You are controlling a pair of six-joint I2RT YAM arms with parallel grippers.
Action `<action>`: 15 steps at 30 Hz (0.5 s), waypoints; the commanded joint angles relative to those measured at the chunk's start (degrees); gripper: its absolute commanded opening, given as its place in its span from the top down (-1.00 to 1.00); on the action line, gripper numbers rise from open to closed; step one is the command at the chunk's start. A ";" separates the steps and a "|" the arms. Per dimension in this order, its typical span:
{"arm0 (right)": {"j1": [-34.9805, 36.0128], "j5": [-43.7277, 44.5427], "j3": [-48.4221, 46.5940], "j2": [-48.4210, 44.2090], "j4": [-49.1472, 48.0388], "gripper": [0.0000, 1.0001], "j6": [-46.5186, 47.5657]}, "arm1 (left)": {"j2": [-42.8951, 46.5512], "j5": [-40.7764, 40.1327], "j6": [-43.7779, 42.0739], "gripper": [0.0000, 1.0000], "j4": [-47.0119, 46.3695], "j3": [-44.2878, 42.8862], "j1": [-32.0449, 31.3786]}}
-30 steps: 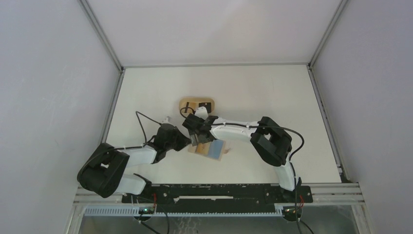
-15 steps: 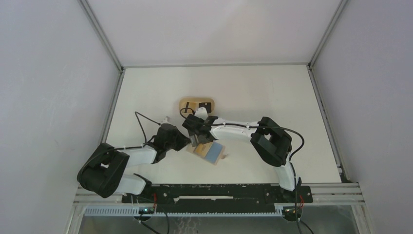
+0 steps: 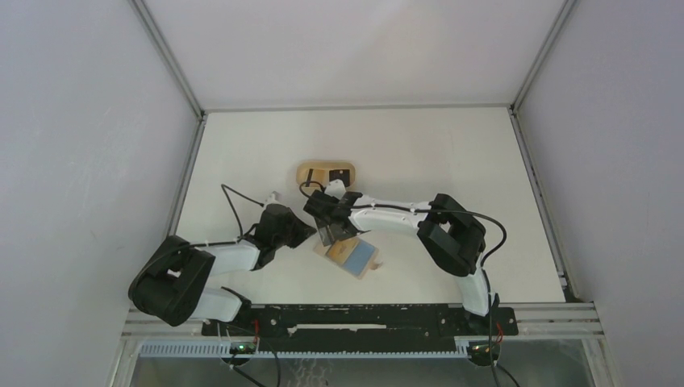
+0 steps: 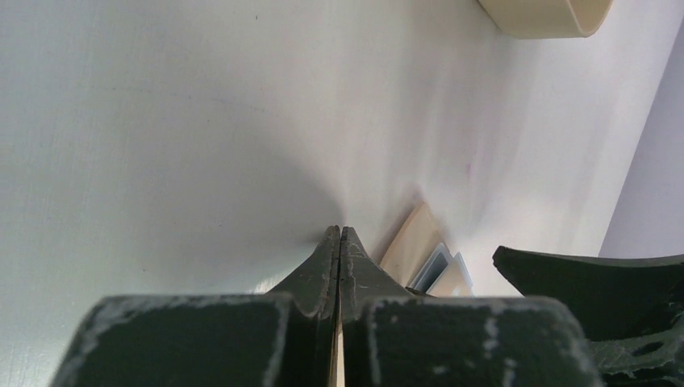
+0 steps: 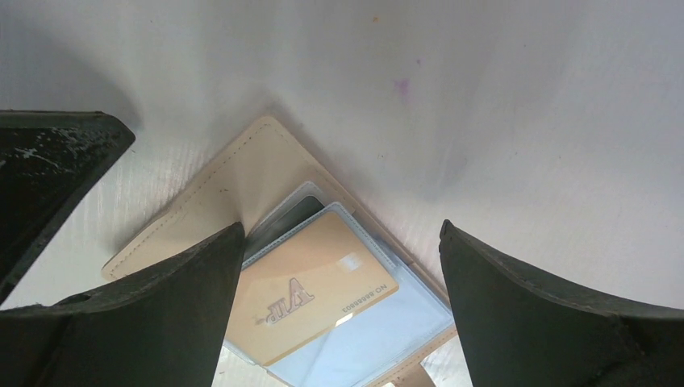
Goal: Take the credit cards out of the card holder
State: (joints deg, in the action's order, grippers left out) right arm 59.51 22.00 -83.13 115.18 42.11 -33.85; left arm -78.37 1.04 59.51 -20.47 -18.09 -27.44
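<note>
The tan card holder [image 3: 355, 258] lies open on the table, its blue inside facing up. In the right wrist view a gold card [image 5: 310, 290] sits in a clear blue sleeve of the holder [image 5: 234, 181]. My right gripper [image 3: 328, 230] [image 5: 339, 234] is open, its fingers straddling the card from above. My left gripper [image 3: 305, 235] [image 4: 339, 231] is shut, with nothing held between its jaws. The holder's cover [image 4: 413, 246] and card edges [image 4: 442, 270] show just right of its tips.
An oval light-wood tray [image 3: 327, 173] with a dark item in it stands behind the grippers; its rim shows in the left wrist view [image 4: 544, 16]. White walls enclose the table on three sides.
The open holder has slid and turned a little toward the near edge and right. The right gripper has shifted slightly with it. The left gripper has hardly moved.
</note>
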 commanded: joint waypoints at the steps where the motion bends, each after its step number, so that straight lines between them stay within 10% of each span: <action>1: 0.90 1.01 -0.31 -3.05 3.41 -0.99 0.52 | -0.87 -3.56 -0.62 1.00 4.25 1.50 0.37; 11: -1.35 -4.03 -1.91 -4.73 -3.72 -0.99 4.98 | -5.37 7.38 -6.81 1.00 -0.03 -1.65 0.54; 15: -4.84 -9.74 4.22 -13.15 -11.73 -0.99 4.79 | -5.33 11.63 -8.69 0.72 -0.28 -1.81 0.63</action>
State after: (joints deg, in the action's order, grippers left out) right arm 57.87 17.52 -82.02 112.97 38.76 -30.44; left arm -82.70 6.92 56.01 -24.47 -19.62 -26.96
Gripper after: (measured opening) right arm 0.993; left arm 0.076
